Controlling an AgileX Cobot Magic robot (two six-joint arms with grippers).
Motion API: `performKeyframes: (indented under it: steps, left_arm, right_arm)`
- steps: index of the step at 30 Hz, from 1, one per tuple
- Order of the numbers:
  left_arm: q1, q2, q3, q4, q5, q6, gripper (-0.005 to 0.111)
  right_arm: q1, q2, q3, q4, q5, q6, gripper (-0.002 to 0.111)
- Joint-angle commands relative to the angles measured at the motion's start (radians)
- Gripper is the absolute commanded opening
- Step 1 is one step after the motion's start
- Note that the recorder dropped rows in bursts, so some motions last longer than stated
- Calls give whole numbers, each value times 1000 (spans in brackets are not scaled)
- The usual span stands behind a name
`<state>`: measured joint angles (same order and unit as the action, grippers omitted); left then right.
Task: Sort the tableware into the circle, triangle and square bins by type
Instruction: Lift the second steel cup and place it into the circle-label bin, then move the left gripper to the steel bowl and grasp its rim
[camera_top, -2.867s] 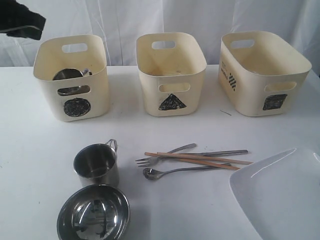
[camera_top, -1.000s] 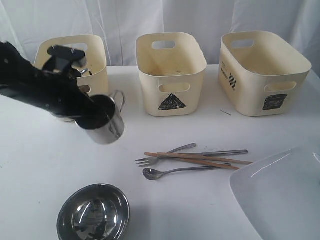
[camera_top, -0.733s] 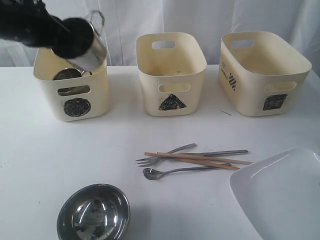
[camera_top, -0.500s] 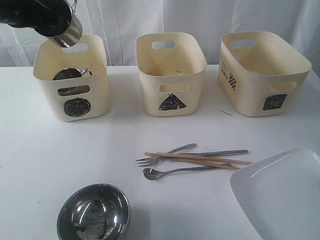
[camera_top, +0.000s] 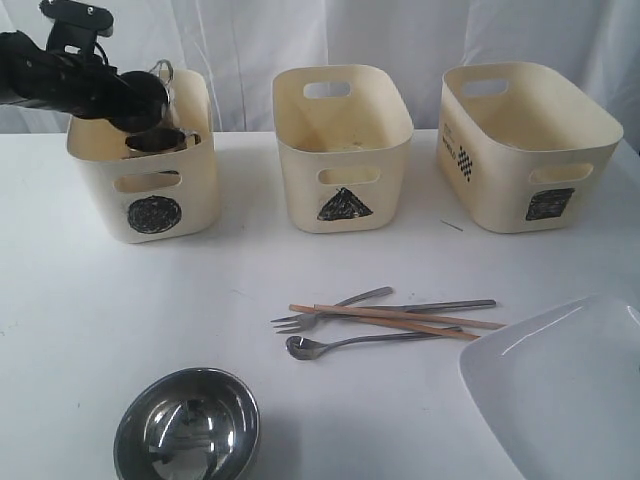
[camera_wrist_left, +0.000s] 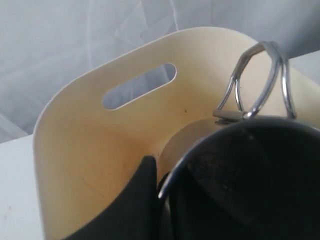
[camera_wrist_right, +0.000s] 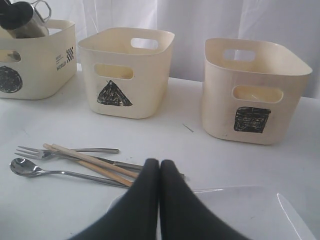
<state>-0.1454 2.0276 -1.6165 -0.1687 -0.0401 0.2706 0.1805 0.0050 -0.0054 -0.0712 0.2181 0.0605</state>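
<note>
The steel mug (camera_wrist_left: 240, 180) now hangs tipped in the mouth of the circle bin (camera_top: 150, 205), at about ten o'clock on the worktop (camera_top: 90, 320). A second ago it was held high above the back of that bin, and it has since been lowered into the mouth. The left gripper (camera_top: 135, 95) has its fingers (camera_wrist_left: 145, 200) clamped on the mug's lip. By my reckoning only lowering and letting go remain for this piece. Its wire handle rides near the bin's back wall with the cut-out, so there is little slack on that side. I cannot see how much of the bin floor is free. The triangle bin (camera_top: 340, 150) at twelve and the square bin (camera_top: 520, 150) at two stand well apart from it. The steel bowl (camera_top: 187, 425) waits at seven. The fork (camera_top: 310, 320), spoon (camera_top: 340, 343), knife (camera_top: 450, 304) and chopsticks (camera_top: 400, 320) lie crossed near the middle. The big white plate (camera_top: 560, 390) runs off the edge at four. The right gripper (camera_wrist_right: 159, 167) rests above the plate's rim, fingers pressed together and empty. Bare worktop between the bins and the cutlery leaves an easy lane.
</note>
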Motion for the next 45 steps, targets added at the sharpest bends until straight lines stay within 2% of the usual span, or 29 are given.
performKeyframes:
  steps: [1, 4, 6, 16, 23, 28, 31, 35, 36, 37, 39, 41, 45]
  left_arm:
    - [3, 8, -12, -16, -40, -1, 28]
    - [3, 8, -12, -31, -45, -1, 47]
    - [3, 8, -12, -31, -18, -3, 53]
    - [1, -74, -12, -31, 137, -5, 54]
    - [-32, -223, 35, -28, 389, -20, 54]
    - [-103, -401, 185, -41, 548, -39, 54]
    - [-193, -621, 411, -62, 609, -59, 54]
    - [-232, -748, 580, -64, 605, -73, 54]
    - [-246, -785, 669, -71, 591, -73, 54]
    - [-253, -798, 710, -83, 583, -75, 56]
    - [-306, -818, 823, -122, 562, -62, 63]
    - [-349, -820, 878, -155, 531, -62, 67]
    - [-392, -818, 936, -197, 473, -62, 67]
  right_arm:
    - [-11, -5, 5, -6, 3, 4, 0]
    - [-11, -5, 5, -6, 1, 4, 0]
    - [-11, -5, 5, -6, 1, 4, 0]
    - [-11, -5, 5, -6, 1, 4, 0]
    - [-11, -5, 5, -6, 3, 4, 0]
    - [-11, -5, 5, -6, 3, 4, 0]
    - [-11, -5, 5, -6, 1, 4, 0]
    - [-11, -5, 5, -6, 1, 4, 0]
    - [-11, -5, 5, -6, 1, 4, 0]
    - [-11, -5, 5, -6, 1, 4, 0]
    - [-11, -5, 5, -6, 1, 4, 0]
    - [-11, -5, 5, -6, 3, 4, 0]
    - [-11, -5, 5, -6, 3, 4, 0]
